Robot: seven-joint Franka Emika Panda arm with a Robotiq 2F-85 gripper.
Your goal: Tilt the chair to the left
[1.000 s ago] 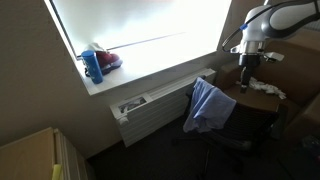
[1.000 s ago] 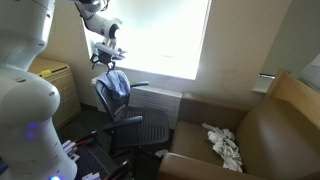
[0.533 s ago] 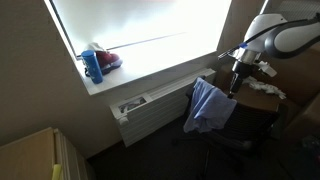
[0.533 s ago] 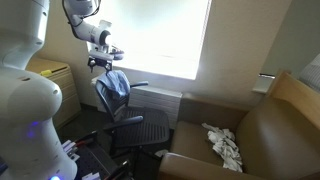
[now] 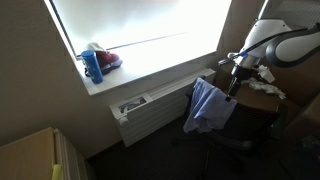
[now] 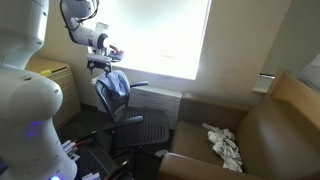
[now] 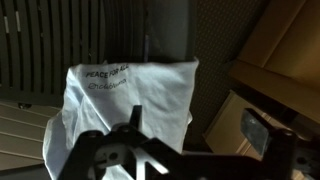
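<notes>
A black office chair [image 6: 136,124] stands in front of the window, with a pale blue-white cloth [image 5: 207,105] draped over its backrest. The cloth also shows in the wrist view [image 7: 125,100], with printed text near its top, and in an exterior view [image 6: 117,84]. My gripper [image 5: 236,86] hangs just above the top edge of the backrest, beside the cloth. It also shows in an exterior view [image 6: 103,68]. In the wrist view the gripper [image 7: 195,125] has its fingers spread wide and holds nothing.
A blue bottle [image 5: 93,66] and a red object [image 5: 109,59] sit on the window sill. A white radiator [image 5: 150,108] runs under the sill behind the chair. A brown armchair [image 6: 265,125] with a white rag [image 6: 222,143] stands beside the office chair.
The arm has swung down and sideways toward the top of the chair's backrest. The chair and cloth have not moved.
</notes>
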